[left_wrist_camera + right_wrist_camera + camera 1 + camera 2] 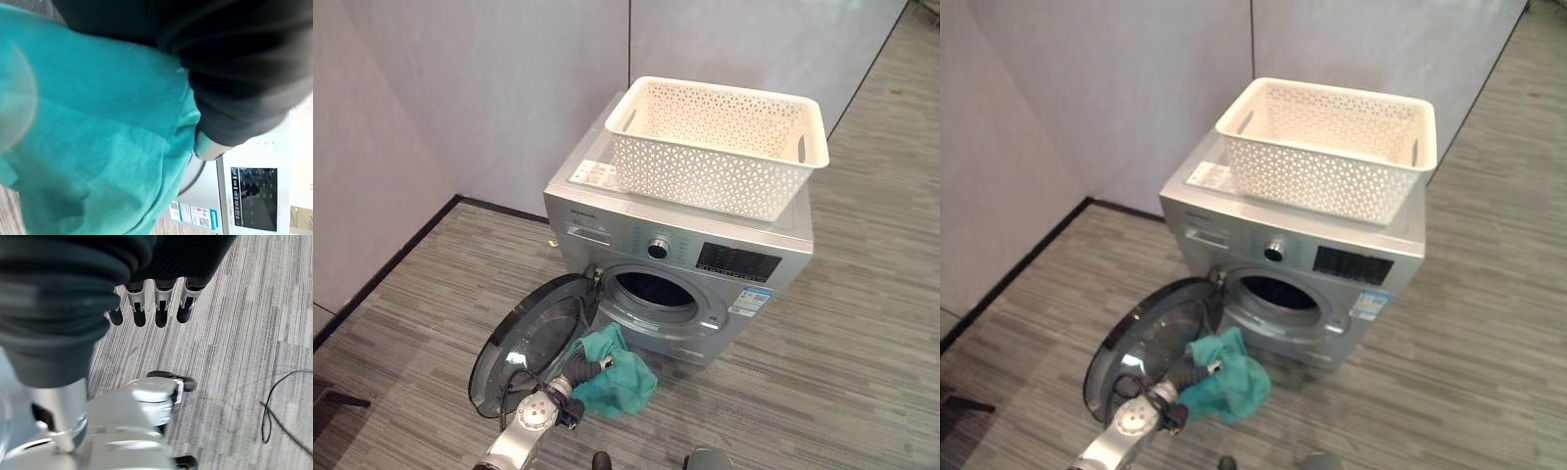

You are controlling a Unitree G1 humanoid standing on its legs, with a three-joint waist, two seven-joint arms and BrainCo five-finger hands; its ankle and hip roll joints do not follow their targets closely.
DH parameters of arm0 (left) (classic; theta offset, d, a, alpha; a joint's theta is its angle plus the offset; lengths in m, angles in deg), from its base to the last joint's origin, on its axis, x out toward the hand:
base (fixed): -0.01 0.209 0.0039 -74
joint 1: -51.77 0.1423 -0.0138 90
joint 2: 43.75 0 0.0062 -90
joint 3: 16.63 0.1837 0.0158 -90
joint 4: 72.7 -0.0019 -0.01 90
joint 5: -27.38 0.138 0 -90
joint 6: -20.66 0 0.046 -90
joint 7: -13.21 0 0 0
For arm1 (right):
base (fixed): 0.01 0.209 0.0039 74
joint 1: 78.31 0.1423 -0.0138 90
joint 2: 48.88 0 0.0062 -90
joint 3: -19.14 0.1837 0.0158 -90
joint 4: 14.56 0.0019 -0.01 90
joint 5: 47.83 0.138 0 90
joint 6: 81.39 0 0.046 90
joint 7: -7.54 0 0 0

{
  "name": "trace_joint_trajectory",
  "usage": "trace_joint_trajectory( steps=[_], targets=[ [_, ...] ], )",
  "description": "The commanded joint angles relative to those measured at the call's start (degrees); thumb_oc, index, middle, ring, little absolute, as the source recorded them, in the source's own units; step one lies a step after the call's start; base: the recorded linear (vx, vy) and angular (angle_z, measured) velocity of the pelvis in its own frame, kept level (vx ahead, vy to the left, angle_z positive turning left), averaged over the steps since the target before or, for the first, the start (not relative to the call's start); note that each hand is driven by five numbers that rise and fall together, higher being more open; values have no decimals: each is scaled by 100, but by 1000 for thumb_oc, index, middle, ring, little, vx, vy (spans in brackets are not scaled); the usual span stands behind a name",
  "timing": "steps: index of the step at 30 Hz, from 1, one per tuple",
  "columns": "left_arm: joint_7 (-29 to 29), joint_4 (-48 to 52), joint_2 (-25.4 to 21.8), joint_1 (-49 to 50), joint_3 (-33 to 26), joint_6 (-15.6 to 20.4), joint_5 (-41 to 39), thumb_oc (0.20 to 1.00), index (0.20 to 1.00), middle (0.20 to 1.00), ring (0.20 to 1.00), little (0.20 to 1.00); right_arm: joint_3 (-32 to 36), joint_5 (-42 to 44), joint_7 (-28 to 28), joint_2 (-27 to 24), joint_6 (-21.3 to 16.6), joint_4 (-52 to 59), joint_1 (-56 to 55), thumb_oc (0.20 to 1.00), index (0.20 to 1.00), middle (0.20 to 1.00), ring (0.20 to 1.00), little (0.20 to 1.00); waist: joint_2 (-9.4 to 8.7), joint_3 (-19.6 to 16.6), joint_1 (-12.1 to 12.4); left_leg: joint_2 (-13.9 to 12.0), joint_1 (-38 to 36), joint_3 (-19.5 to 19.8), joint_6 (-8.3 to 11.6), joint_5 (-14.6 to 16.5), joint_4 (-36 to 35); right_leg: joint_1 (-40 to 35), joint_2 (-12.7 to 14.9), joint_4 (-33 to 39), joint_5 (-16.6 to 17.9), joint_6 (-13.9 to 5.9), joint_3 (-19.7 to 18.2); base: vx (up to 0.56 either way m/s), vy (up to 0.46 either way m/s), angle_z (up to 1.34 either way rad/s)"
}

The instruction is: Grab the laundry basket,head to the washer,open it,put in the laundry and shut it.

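Loading: our left robot hand [590, 371] clamps the cloth [619, 374], right robot hand [151, 303] slack; next, into the drum [654, 289].

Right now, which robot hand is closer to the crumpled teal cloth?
The left. The left hand is against the crumpled teal cloth, by the washer's open round door. The right hand hangs open over bare wood-look floor, apart from the cloth.
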State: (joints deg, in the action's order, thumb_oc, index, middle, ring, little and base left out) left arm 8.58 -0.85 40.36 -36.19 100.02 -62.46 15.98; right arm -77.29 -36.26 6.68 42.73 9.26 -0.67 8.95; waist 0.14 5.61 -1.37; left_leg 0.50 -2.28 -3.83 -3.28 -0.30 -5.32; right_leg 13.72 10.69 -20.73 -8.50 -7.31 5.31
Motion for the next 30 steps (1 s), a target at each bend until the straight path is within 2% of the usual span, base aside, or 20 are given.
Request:
trace_joint_trajectory(
  steps=[1,2,4,5,9,15,17,19,21,26,30],
  targets=[
    [-76,343,213,-192,-75,261,-185,200,200,200,200,200,30,119,-2,-23,42,-180,-79,1000,1000,1000,1000,1000,104,31,-151,366,-120,95,-127,687,284,-149,-163,780,692,-79,-174,99,-50,55],
    [-59,273,250,-293,-18,273,-161,200,200,200,200,200,46,152,1,-9,55,-159,-51,1000,1000,1000,1000,1000,89,69,-239,384,-183,187,-76,747,261,31,-80,1217,1019,-218,-360,97,-51,51],
    [-33,229,287,-353,28,281,-150,200,200,200,200,200,53,174,-6,-3,51,-148,-47,1000,1000,1000,1000,1000,75,92,-287,397,-203,250,-62,758,260,60,-64,1350,1144,-251,-408,93,-40,53],
    [-23,59,377,-425,123,296,-175,200,200,200,200,200,12,138,-5,44,42,-57,-141,1000,1000,1000,1000,1000,-36,67,-330,486,-253,360,-32,804,231,-151,-5,1609,1241,-301,-485,93,-32,66],
    [83,-358,602,-471,178,294,-254,200,200,200,200,200,-203,-42,44,110,52,31,-182,1000,1000,1000,1000,1000,-115,-68,-347,473,-267,384,7,741,83,-305,-57,1838,1373,-331,-499,62,-76,47],
    [509,-832,763,-736,102,375,-433,200,200,200,200,200,-770,-336,8,199,-43,572,-82,1000,1000,1000,1000,1000,-253,-6,-307,375,78,444,55,539,34,38,-128,1678,1335,-283,-457,-73,-78,0],
    [815,-1162,832,-1155,98,459,-573,200,200,200,200,200,-1030,-308,17,244,-110,972,-78,1000,1000,1000,1000,1000,-344,272,-335,319,387,489,112,387,32,483,-218,1246,1193,-223,-471,-265,-61,2],
    [961,-1377,925,-1420,81,519,-734,200,200,200,200,200,-986,13,5,251,-184,1165,-77,1000,1000,1000,1000,1000,-397,392,-359,317,586,538,150,309,32,688,-248,1087,1142,-168,-458,-218,-59,10],
    [1131,-1605,1052,-1659,33,587,-946,200,200,200,200,200,-990,288,-15,309,-282,1293,-81,1000,1000,1000,1000,1000,-460,480,-366,301,760,532,188,252,32,820,-236,1076,1163,-144,-332,-137,-73,14],
    [1597,-2010,1226,-2385,-59,777,-1252,200,200,200,200,200,-1404,241,-131,334,-328,1673,29,1000,1000,1000,1000,1000,-606,728,-403,250,1272,410,277,94,32,1268,-232,1145,1319,-146,-97,-147,-69,13],
    [1808,-2324,1367,-2777,-192,854,-1506,200,200,200,200,200,-1556,213,-194,308,-361,1731,74,1000,1000,1000,1000,1000,-638,915,-452,216,1348,362,312,80,32,1392,-235,1077,1339,-148,-83,-56,-32,-4]
  ],
)
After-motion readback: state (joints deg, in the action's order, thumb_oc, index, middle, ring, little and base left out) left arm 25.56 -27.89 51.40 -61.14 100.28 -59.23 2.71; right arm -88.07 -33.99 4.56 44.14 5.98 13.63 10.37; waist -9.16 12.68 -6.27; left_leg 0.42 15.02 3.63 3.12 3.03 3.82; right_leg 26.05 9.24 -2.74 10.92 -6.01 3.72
